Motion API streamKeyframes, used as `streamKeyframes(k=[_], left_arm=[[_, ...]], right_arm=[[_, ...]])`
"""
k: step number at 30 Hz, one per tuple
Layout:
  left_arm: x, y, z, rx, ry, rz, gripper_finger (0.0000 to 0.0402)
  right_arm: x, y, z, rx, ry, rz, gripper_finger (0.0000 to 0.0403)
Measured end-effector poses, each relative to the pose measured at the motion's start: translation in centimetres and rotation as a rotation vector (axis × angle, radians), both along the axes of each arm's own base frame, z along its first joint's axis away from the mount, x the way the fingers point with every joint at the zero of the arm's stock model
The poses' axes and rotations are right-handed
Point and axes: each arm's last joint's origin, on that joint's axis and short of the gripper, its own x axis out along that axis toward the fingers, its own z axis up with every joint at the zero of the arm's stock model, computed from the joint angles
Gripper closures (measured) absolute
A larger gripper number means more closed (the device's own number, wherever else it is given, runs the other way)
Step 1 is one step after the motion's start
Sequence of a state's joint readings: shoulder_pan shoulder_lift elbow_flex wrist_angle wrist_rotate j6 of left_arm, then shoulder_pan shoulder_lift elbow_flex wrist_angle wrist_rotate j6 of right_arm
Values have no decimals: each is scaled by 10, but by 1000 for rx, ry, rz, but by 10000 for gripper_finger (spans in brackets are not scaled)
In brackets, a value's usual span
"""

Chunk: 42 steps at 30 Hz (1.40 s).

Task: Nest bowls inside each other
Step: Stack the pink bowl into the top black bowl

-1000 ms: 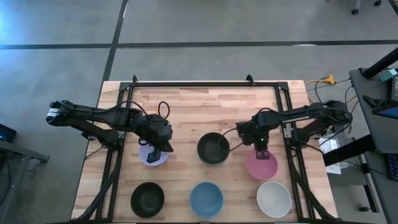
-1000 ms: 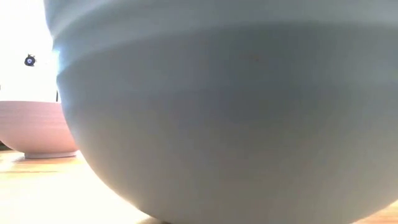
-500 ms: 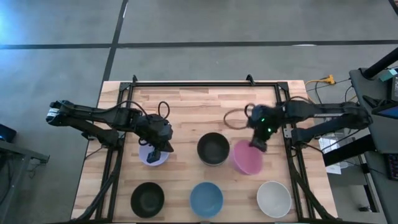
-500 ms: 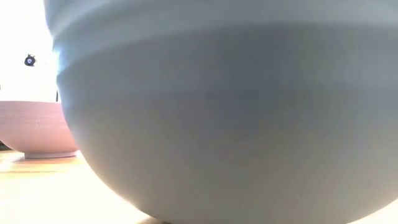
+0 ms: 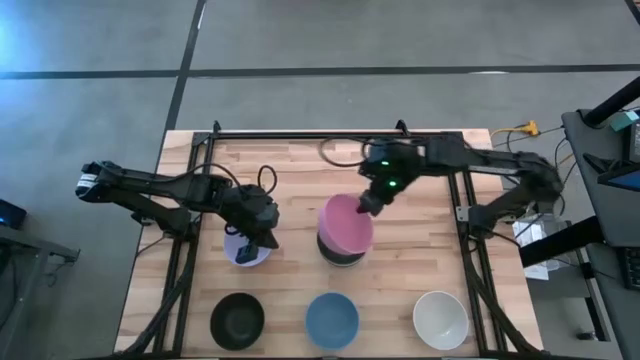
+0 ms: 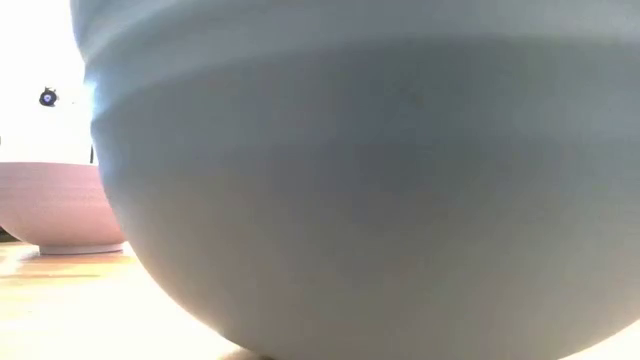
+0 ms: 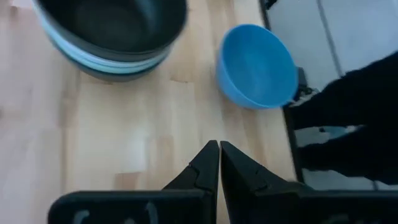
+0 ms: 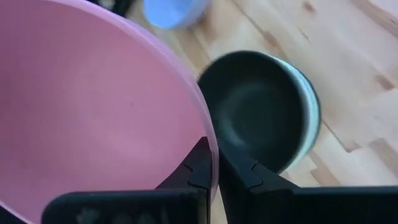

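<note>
Wooden counter [image 5: 300, 170], mid-area: right claw [image 5: 366, 203] pinches the round pink bowl [image 5: 345, 226] by its rim over the black bowl stack [image 5: 341, 256]. Off-centre release could tip it. Left claw [image 5: 252, 239] is clenched by the lavender bowl [image 5: 246, 250].

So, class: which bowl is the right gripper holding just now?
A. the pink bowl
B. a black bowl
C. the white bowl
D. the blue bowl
A: the right gripper pinches the rim of the pink bowl, carrying it over the black bowl at the table's middle.
</note>
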State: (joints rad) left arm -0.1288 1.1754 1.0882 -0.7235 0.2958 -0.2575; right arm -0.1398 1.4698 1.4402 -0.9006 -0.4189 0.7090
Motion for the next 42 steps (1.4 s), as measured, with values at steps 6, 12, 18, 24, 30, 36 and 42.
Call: streamKeyframes(k=[6,12,18,24,30,36,42], left_arm=[[-2,-3,1,-16,1,-22,402],[-3,-3,1,-42,17,4,402],[-4,-5,-3,-45,33,3,402],[-4,-5,-4,-44,36,0,402],[-4,-5,-4,-43,34,1,402],[-4,-5,-7,-38,40,-2,402],[-5,-5,-15,-37,67,2,402]], right_arm=[[38,-11,-14,-11,209,74,391],[63,-15,-20,-43,355,156,391],[74,-21,-18,-159,494,147,391],[84,-15,-20,-195,503,176,390],[81,-4,-31,-195,551,218,390],[82,-2,-48,-189,593,233,390],[88,4,-66,-196,568,237,390]])
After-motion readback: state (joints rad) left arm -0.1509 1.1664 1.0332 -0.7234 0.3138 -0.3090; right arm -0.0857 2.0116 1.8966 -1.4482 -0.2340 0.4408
